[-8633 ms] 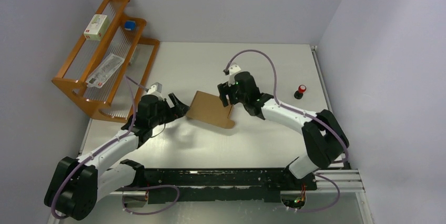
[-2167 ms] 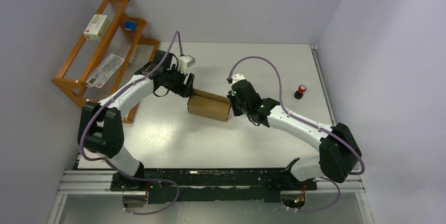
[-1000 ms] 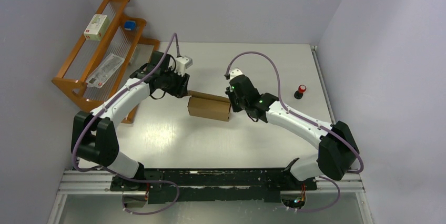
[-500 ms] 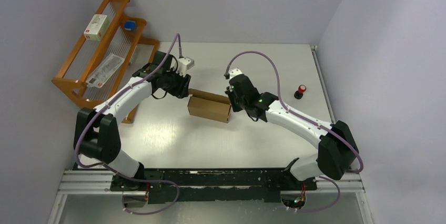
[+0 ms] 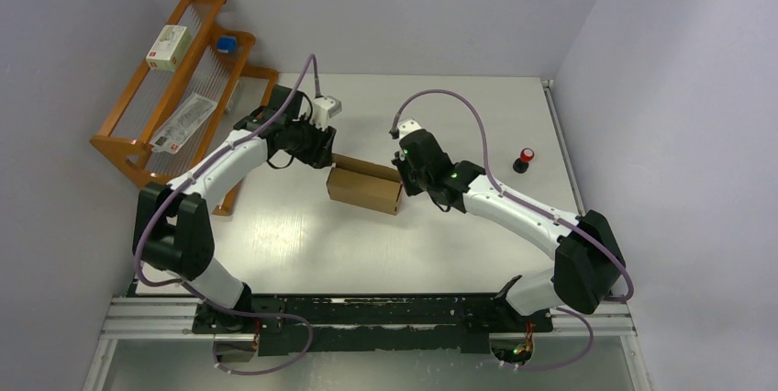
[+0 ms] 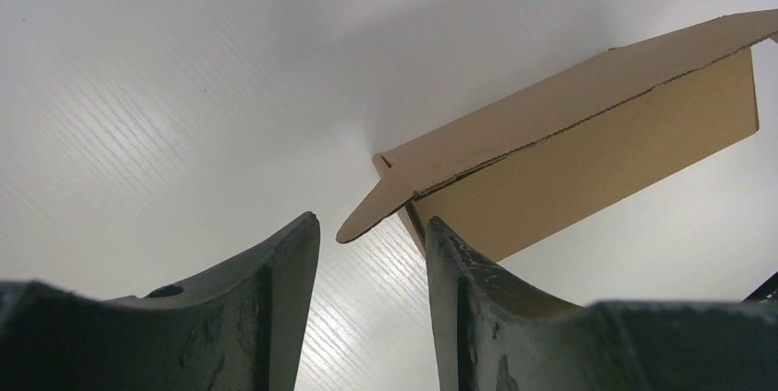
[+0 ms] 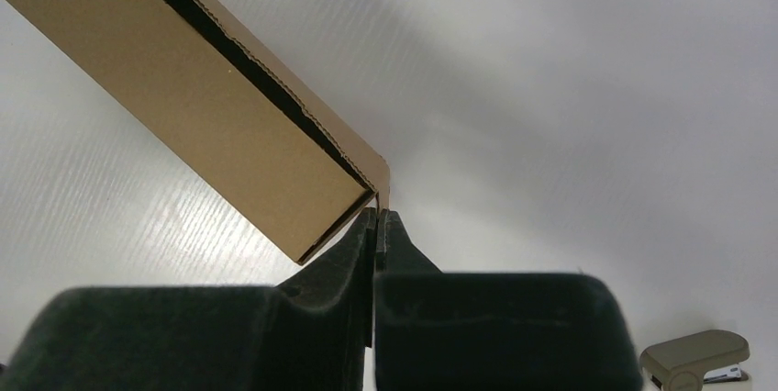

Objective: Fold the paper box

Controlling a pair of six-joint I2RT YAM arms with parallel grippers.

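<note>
The paper box (image 5: 365,187) is a brown cardboard tube lying mid-table, its long side toward the arms. My left gripper (image 5: 321,154) is at the box's left end, open. In the left wrist view the box (image 6: 587,152) has a loose end flap (image 6: 367,212) reaching just above the gap of the left gripper (image 6: 372,221), touching neither finger. My right gripper (image 5: 404,171) is at the right end. In the right wrist view the right gripper (image 7: 378,212) is shut, with a thin end flap of the box (image 7: 211,125) running into its tips.
A wooden rack (image 5: 174,106) stands at the back left with a small white labelled box (image 5: 169,46), a blue item (image 5: 226,43) and a flat packet (image 5: 183,122). A red-topped button (image 5: 525,158) sits at the right. A beige object (image 7: 693,359) lies near the right gripper.
The right gripper has closed at the box's right end over the last second. The left wrist shifted slightly at the left end. Several seconds ago the cardboard was a tilted flat piece.
</note>
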